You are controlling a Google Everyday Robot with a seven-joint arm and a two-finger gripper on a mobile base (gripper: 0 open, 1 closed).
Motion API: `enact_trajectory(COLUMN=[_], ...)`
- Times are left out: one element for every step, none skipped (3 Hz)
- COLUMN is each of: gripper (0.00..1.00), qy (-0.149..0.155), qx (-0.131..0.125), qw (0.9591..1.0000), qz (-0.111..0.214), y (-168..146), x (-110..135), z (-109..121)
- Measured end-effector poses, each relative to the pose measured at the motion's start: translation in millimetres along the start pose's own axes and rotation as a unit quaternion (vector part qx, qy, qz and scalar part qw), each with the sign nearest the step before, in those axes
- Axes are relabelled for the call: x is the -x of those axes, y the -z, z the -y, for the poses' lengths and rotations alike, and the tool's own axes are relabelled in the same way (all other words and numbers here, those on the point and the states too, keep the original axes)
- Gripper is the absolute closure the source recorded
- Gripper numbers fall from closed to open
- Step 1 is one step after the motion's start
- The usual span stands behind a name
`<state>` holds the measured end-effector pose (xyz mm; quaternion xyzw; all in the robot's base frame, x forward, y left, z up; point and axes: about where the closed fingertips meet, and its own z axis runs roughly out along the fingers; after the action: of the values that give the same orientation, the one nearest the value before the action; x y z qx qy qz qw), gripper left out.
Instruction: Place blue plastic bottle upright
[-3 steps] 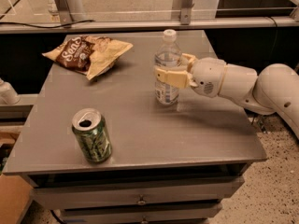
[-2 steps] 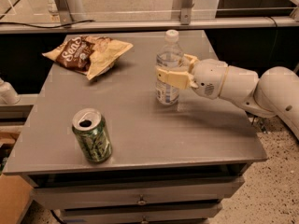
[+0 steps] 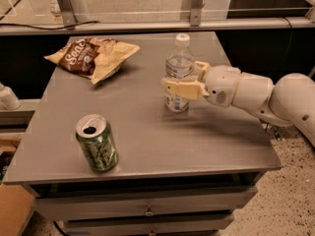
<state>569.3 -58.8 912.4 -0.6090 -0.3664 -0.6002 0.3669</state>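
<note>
Where the view starts at far left, a small white object sits off the table, cut by the frame edge; what it is cannot be told. Brown cardboard shows low in the left corner.

Grey table, drawers beneath its top.
- Back left: chip bag, brown and yellow, lying flat and crumpled.
- Front left: green soda can, upright, tab opening on top, well apart from the bag and from everything further right.
- Right of centre: blue plastic bottle, clear body, white cap, pale label. It stands upright with cap up and its base on the table top, a faint shadow around the foot.
- Gripper at the bottle's mid-height. The near finger lies across the front of the label and the far finger shows behind the bottle's right side. Jaws wide, open around the bottle body and not holding it.

Right: white arm comes in level from the right edge, its rounded wrist just beside the bottle and its elbow out past the table's right side, over the speckled floor.
</note>
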Motion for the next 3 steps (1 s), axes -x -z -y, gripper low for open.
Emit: enact_trajectory(gripper=[0.00, 0.00, 0.00], qy=[0.003, 0.019, 0.053], qx=[0.000, -0.002, 0.013], qw=[1.0000, 0.9998, 0.9983], qz=[0.005, 0.010, 0.020], y=[0.7, 5.8, 29.4], x=[0.8, -15.7, -53.0], z=[0.3, 0.8, 1.5])
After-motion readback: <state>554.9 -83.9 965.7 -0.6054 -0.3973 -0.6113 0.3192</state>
